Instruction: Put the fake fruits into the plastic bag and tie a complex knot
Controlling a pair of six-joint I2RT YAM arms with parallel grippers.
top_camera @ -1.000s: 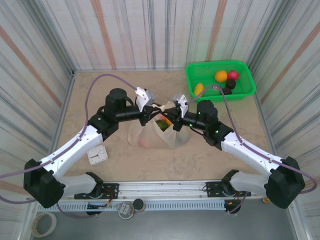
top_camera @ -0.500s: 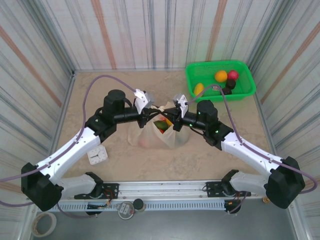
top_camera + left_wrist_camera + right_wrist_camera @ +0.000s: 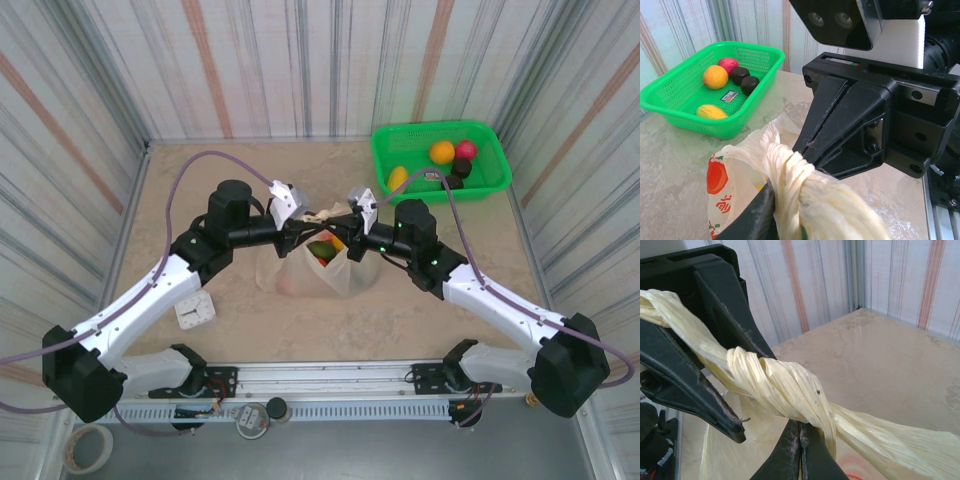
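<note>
The cream-yellow plastic bag (image 3: 320,268) sits mid-table with fake fruits (image 3: 322,247) in green, orange and yellow showing in its mouth. Its handle strips are twisted into a knot (image 3: 322,216) (image 3: 782,385) stretched between both grippers. My left gripper (image 3: 300,227) (image 3: 776,207) is partly open around one strip. From the opposite side my right gripper (image 3: 344,225) (image 3: 800,429) is shut on the other strip, just under the twist. The bag's red print (image 3: 717,177) shows below the strip in the left wrist view.
The green basket (image 3: 490,160) (image 3: 755,102) stands at the back right, holding an orange fruit (image 3: 442,152), a pink one (image 3: 466,150), a yellow one (image 3: 398,178) and dark ones (image 3: 457,178). A small white clock (image 3: 196,310) lies front left of the bag. Striped walls enclose the table.
My left gripper has opened slightly. The right arm and the bag have barely moved.
</note>
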